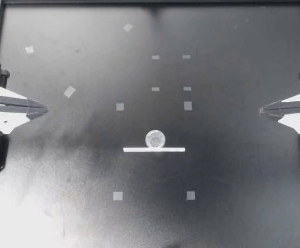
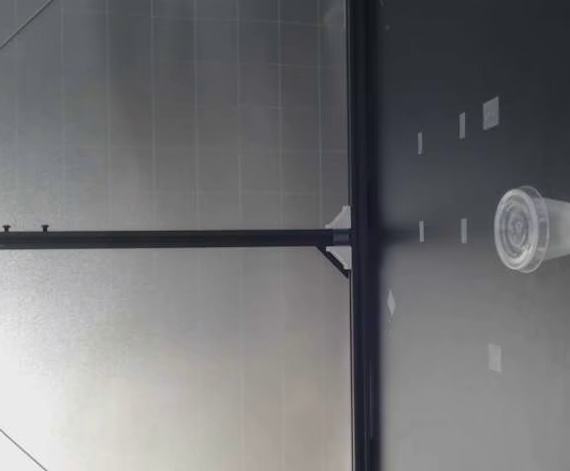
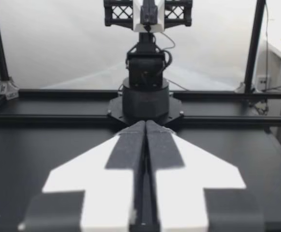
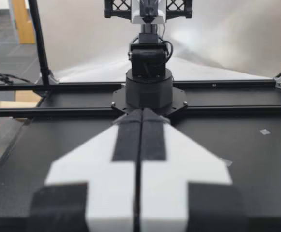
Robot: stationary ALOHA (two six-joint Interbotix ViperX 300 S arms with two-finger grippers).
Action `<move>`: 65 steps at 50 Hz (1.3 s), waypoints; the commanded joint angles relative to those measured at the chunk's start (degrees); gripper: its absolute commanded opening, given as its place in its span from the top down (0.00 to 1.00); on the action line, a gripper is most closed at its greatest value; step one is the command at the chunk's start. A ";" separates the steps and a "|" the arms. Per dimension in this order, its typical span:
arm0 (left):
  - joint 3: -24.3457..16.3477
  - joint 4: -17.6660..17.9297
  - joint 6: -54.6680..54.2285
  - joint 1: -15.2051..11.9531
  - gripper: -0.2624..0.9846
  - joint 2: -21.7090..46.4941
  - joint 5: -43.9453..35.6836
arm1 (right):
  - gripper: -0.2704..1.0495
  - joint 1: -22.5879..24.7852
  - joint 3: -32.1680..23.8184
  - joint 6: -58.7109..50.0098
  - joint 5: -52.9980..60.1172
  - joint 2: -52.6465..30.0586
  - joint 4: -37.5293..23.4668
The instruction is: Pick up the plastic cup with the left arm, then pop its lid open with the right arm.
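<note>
Cup [image 1: 155, 138], clear plastic, stands upright, rim widest.

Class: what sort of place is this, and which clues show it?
Probably a robotics lab bench: a black table with tape squares marking spots, my left end effector and right end effector at its sides, and a clear cup by a white strip.

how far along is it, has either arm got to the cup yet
Nothing looks done: the clear cup stands upright beside the white strip, untouched. Nothing in hand: left gripper and right gripper are shut, empty, at the sides of the table. Reaching and gripping the cup is all left.
</note>
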State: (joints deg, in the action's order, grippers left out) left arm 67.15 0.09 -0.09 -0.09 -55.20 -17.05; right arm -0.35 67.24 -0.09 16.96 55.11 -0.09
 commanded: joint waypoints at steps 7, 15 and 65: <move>3.60 0.18 -0.44 -0.79 0.80 0.00 -3.87 | 0.82 0.09 0.97 -1.41 0.18 -0.18 0.26; 3.43 0.26 -0.26 -0.88 0.80 1.32 -4.13 | 0.82 0.09 -0.35 -3.78 0.09 -1.58 0.35; -4.04 2.55 -2.29 -3.43 0.35 43.95 -19.69 | 0.82 -3.08 -20.30 -6.42 -18.11 -35.24 0.70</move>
State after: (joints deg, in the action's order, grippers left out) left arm 64.95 2.64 -2.20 -3.34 -12.92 -35.95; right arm -3.08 48.78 -6.24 -1.93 21.62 0.53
